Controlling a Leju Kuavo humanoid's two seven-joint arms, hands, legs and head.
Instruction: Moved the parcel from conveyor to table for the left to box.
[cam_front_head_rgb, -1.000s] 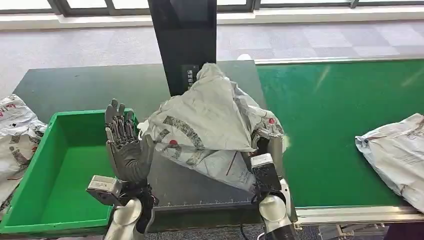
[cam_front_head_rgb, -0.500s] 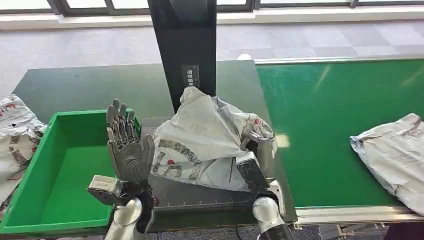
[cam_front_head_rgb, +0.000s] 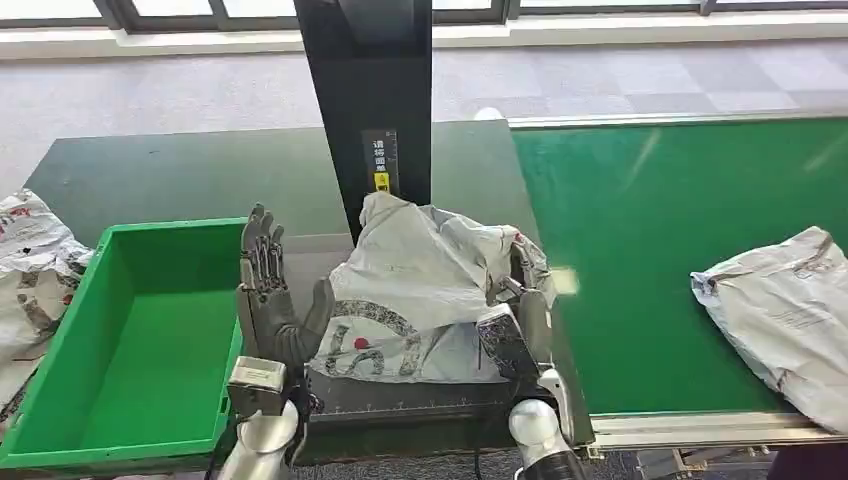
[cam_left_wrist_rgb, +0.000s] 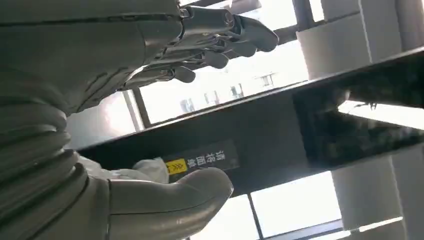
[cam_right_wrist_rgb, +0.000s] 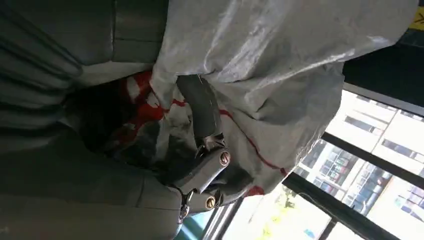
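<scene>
A crumpled grey-white parcel (cam_front_head_rgb: 425, 285) with red and black print lies on the grey plate (cam_front_head_rgb: 400, 395) in front of the black post. My right hand (cam_front_head_rgb: 518, 322) grips its right side. In the right wrist view the dark fingers (cam_right_wrist_rgb: 200, 110) dig into the parcel's plastic (cam_right_wrist_rgb: 280, 60). My left hand (cam_front_head_rgb: 272, 300) stands upright with fingers spread, just left of the parcel, its thumb close to the bag's edge. In the left wrist view this hand (cam_left_wrist_rgb: 100, 95) holds nothing, and a corner of the parcel (cam_left_wrist_rgb: 145, 170) peeks past the thumb.
A green bin (cam_front_head_rgb: 60, 400) stands to the left of the plate. The green conveyor belt (cam_front_head_rgb: 660, 240) runs on the right and carries another grey parcel (cam_front_head_rgb: 780, 300). A black post (cam_front_head_rgb: 370, 90) rises behind the plate. More parcels (cam_front_head_rgb: 30, 260) lie at the far left.
The right hand has lowered the parcel leftward onto the grey plate. The left hand has shifted right, close to the parcel. The parcel on the belt has drifted left.
</scene>
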